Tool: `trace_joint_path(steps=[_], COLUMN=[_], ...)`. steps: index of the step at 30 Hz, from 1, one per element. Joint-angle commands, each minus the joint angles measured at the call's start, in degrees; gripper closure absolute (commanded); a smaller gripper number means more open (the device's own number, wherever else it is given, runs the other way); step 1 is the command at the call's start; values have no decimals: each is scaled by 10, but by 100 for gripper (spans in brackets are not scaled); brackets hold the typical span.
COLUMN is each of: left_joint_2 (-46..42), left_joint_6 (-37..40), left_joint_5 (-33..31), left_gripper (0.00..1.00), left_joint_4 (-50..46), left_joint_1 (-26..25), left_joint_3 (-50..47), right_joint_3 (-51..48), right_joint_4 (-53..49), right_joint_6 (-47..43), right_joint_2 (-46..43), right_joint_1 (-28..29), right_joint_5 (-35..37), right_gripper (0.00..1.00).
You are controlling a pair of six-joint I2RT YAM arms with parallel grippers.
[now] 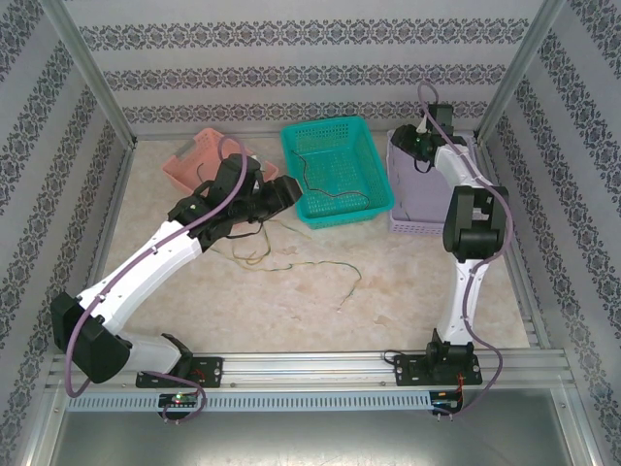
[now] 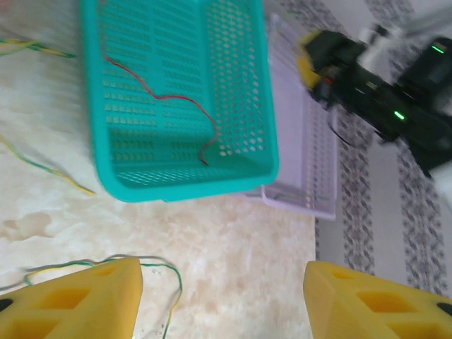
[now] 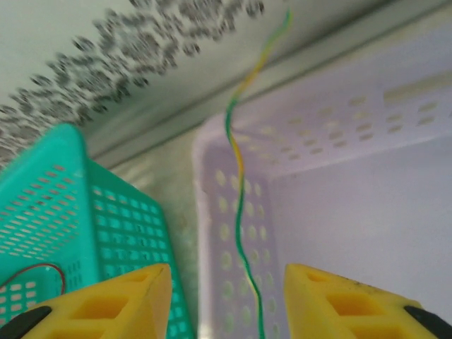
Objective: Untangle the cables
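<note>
A thin green-and-yellow cable hangs in the gap of my open right gripper, touching neither yellow finger, over the purple basket. In the top view that gripper hovers above the purple basket. A red cable lies in the teal basket. My left gripper is open above bare table, a green-yellow strand curling by its left finger. In the top view the left gripper sits beside the teal basket, above a loose tangle of cables.
A pink basket stands at the back left behind the left arm. One long strand trails across the table's middle. Patterned walls close in the back and both sides. The right arm shows beyond the purple basket.
</note>
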Motion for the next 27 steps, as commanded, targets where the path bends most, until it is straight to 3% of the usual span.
trace_joint_path(steps=[1,7,10,27], left_joint_2=[5,20,21,13], left_joint_6=[76,91,86,71], left_joint_5=[65,87,86,81], left_gripper=[39,39,39,42], left_joint_4=[76,82,83,87], left_joint_1=[-15,-22,-23,-24], left_joint_3=[-5,0,0,-3], right_joint_3=[43,69,83,122], right_joint_4=[-25,-12,-8,18], right_joint_6=[-2,25,41,85], right_joint_2=[19,55,70,115], right_joint_1=[-7,-10,-12,-12], right_joint_5=[-50,-71,-74,-69], right_gripper=[56,60,69,68])
